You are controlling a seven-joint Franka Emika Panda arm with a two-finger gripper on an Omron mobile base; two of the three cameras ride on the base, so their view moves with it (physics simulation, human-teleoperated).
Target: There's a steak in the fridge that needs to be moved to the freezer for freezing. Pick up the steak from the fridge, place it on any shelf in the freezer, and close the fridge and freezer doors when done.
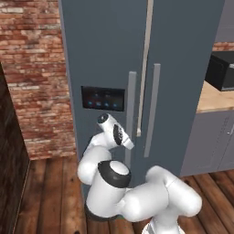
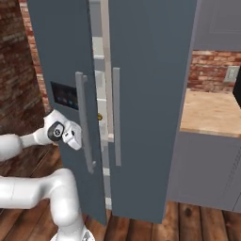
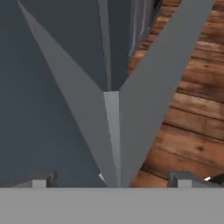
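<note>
Doors [image 1: 109, 50] of the slate-blue unit stand nearly shut, each ajar by a narrow gap. In the left base view a pale slit runs down between the freezer [image 1: 98, 68] half, with its black blue-lit panel [image 1: 103, 98], and the plain-fronted fridge [image 1: 183, 68] half. From the right base view the same gap shows pale grey shelf edges and white inner parts (a small golden spot sits in there, too small to identify). The steak cannot be made out in any of the views, so its place is hidden behind the doors.

The tool [image 2: 71, 137] hangs just beside the freezer door's long grey handle [image 2: 84, 123], at about the lower part of the bar, below the panel. Its fingers stand wide apart with the handle between them; in the hand view the two dark fingertips [image 3: 39, 178] sit well apart at the bottom edge, with the grey bar [image 3: 112, 131] rising between them and the door face on the left. Whether a finger touches the bar cannot be told.

Wooden floor [image 1: 50, 192] lies under the unit, a brick wall [image 1: 32, 68] stands to its left, and a counter [image 1: 215, 98] with a dark appliance [image 1: 221, 68] on it sits to the right.
</note>
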